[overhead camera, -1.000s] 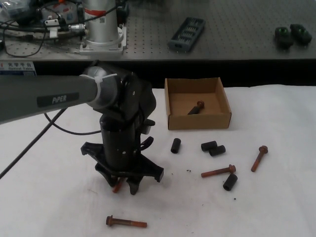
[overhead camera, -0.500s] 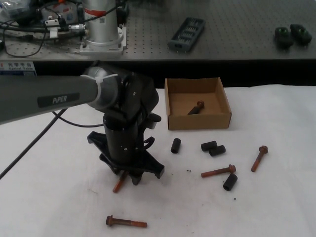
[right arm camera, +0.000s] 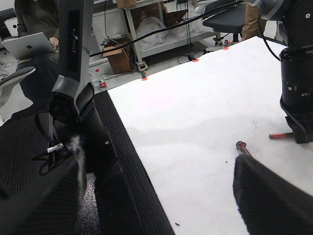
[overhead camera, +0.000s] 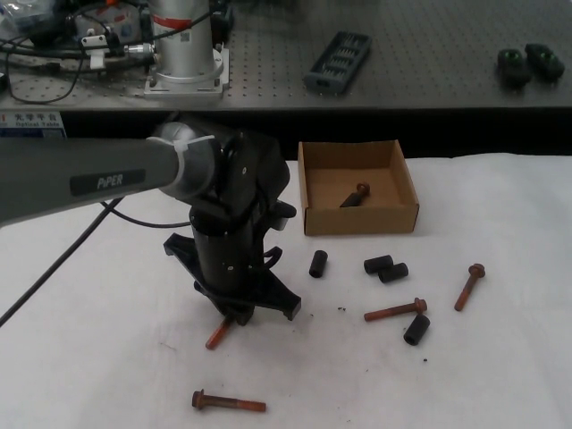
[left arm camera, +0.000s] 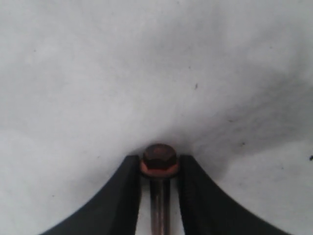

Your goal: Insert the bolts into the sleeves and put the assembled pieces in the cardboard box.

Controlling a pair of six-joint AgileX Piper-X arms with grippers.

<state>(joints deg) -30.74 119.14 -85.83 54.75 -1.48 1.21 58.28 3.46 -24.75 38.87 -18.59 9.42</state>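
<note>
- Your left gripper [overhead camera: 234, 315] is closed down narrow on a rusty bolt [left arm camera: 159, 160]. The hex head sits right at the fingertips and the shank sticks out from there, across the fingers.
- From the high view, the bolt's lower end pokes out under the gripper at a tilt, close over the white cloth [overhead camera: 107, 357]. I cannot tell whether it touches.
- The relation that matters is that the nearest sleeve [overhead camera: 318, 264] lies to the right of this gripper and a little farther from the camera, near but apart. The left arm is plainly the closer one.
- Since the bolt's long axis runs across the fingers, the shank end is already free.
- Beyond the nearest sleeve, a pair of sleeves [overhead camera: 386, 268] touch each other, and another sleeve [overhead camera: 416, 330] lies just beside a loose bolt [overhead camera: 395, 311].
- The cardboard box [overhead camera: 361, 219] sits behind the sleeves with one assembled piece [overhead camera: 355, 195] inside.
- Your right gripper [right arm camera: 159, 196] is spread wide and empty, back at the bench edge.
</note>
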